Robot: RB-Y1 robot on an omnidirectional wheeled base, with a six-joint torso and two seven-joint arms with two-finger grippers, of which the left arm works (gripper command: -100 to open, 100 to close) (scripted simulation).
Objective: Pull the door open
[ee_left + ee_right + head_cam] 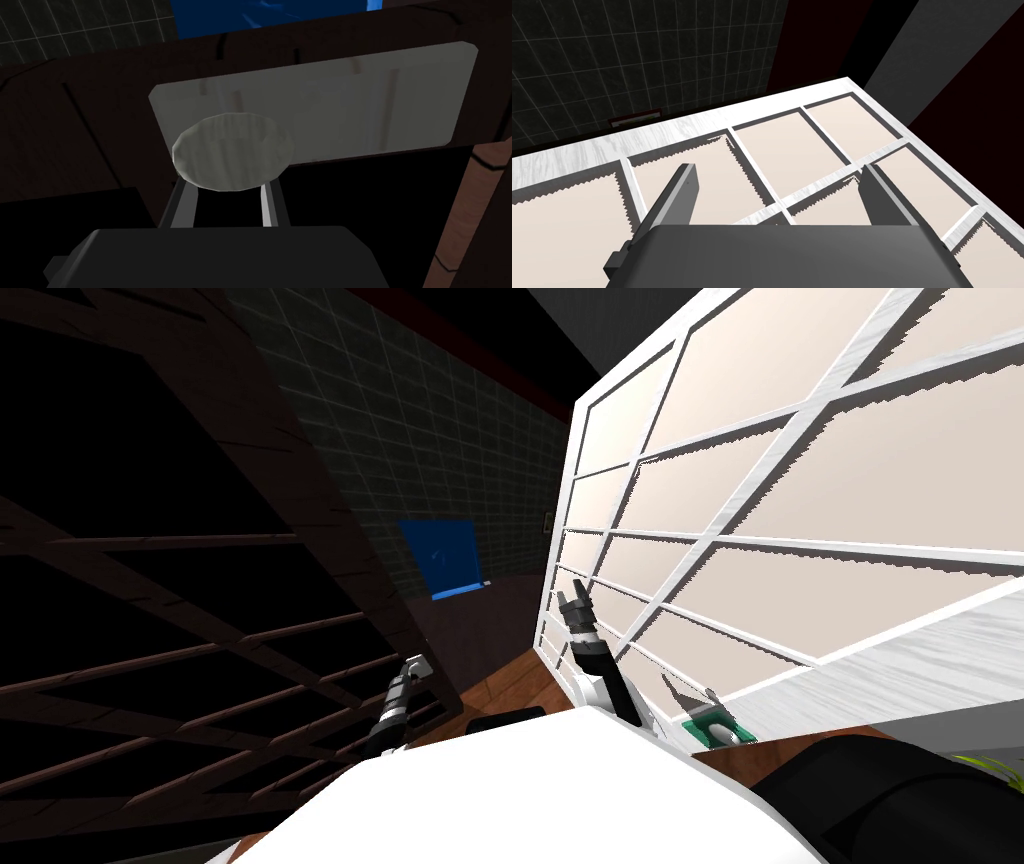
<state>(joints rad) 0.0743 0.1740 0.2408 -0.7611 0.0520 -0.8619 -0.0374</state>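
Note:
A dark brown slatted door (200, 588) stands on my left. Its round grey knob (232, 152) sits on a pale grey plate (375, 100) near the door's edge. My left gripper (413, 667) is at that edge. In the left wrist view, the left gripper (227, 187) is shut on the knob, with both fingers pressing its sides from beneath. My right gripper (575, 600) is raised beside a white door with cream panes (800, 538). Seen from its own wrist, the right gripper (779, 175) is open and holds nothing, with the white paned door (662, 132) beyond it.
Between the two doors a dark tiled wall (430, 418) carries a blue panel (440, 556). A wooden floor (500, 683) runs toward it. A small green plate with a pale knob (715, 728) sits near the edge of the white door.

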